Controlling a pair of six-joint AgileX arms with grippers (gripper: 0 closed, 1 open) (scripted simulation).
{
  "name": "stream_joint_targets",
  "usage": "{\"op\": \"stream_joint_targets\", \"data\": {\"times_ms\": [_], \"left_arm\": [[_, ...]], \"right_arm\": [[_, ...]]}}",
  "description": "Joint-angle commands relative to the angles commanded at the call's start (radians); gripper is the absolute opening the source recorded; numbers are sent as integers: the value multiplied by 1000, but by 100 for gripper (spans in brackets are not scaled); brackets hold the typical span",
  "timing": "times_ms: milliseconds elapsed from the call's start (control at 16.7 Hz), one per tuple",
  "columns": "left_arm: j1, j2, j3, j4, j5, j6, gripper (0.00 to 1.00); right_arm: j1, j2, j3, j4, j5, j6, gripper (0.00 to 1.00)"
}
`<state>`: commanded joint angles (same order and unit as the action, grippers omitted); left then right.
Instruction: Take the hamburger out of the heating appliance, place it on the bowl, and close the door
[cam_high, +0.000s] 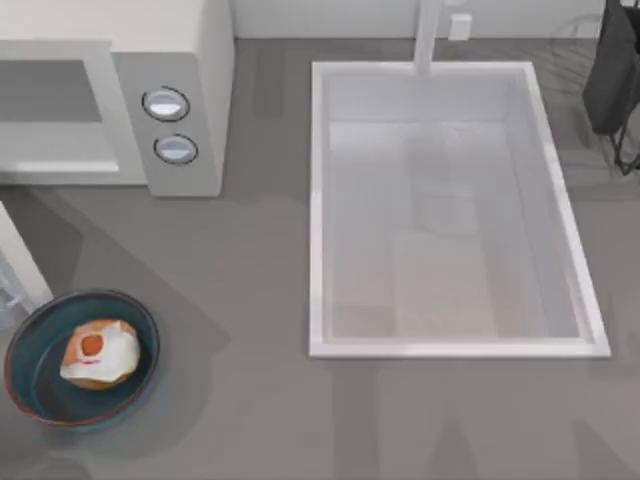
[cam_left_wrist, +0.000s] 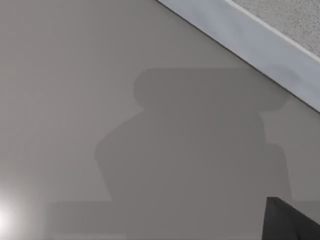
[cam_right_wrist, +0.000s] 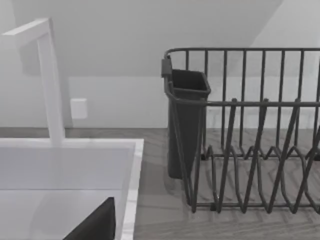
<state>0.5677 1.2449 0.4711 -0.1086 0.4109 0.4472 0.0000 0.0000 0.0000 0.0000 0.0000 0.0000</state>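
The hamburger (cam_high: 100, 353), whitish and tan with an orange-red spot, lies inside the blue bowl (cam_high: 30, 385) at the table's front left. At the back left stands the white microwave (cam_high: 170, 30), the heating appliance, with two round knobs on its grey panel. Its grey cavity (cam_high: 50, 90) faces the front. A white slanted panel (cam_high: 22, 262), apparently its door, stands out from it just behind the bowl. A dark piece of my left gripper (cam_left_wrist: 292, 222) shows over bare grey table. A dark piece of my right gripper (cam_right_wrist: 95, 225) shows near the sink's back corner.
A large white sink (cam_high: 318, 200) with a faucet (cam_right_wrist: 50, 80) takes up the middle and right of the table. A dark wire dish rack (cam_right_wrist: 250, 130) with a cutlery cup (cam_high: 610, 70) stands at the back right. Grey tabletop lies between the bowl and the sink.
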Motion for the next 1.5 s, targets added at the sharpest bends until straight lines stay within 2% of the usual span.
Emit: {"op": "stream_joint_targets", "data": {"times_ms": [120,420,540,660,960,1080,1200,1500], "left_arm": [[-34,-33,-33,12,-25,-34,0],[-34,-31,-33,10,-24,-37,0],[-69,-42,-40,11,-52,-67,0],[-146,-65,-54,13,-105,-126,0],[-440,-153,-105,19,-289,-328,0],[-525,-185,-124,22,-351,-397,0],[-566,-205,-135,23,-388,-436,0],[-568,-200,-130,25,-388,-440,0]], "right_arm": [[0,0,0,0,0,0,100],[0,0,0,0,0,0,100],[0,0,0,0,0,0,100],[0,0,0,0,0,0,100],[0,0,0,0,0,0,100],[0,0,0,0,0,0,100],[0,0,0,0,0,0,100],[0,0,0,0,0,0,100]]}}
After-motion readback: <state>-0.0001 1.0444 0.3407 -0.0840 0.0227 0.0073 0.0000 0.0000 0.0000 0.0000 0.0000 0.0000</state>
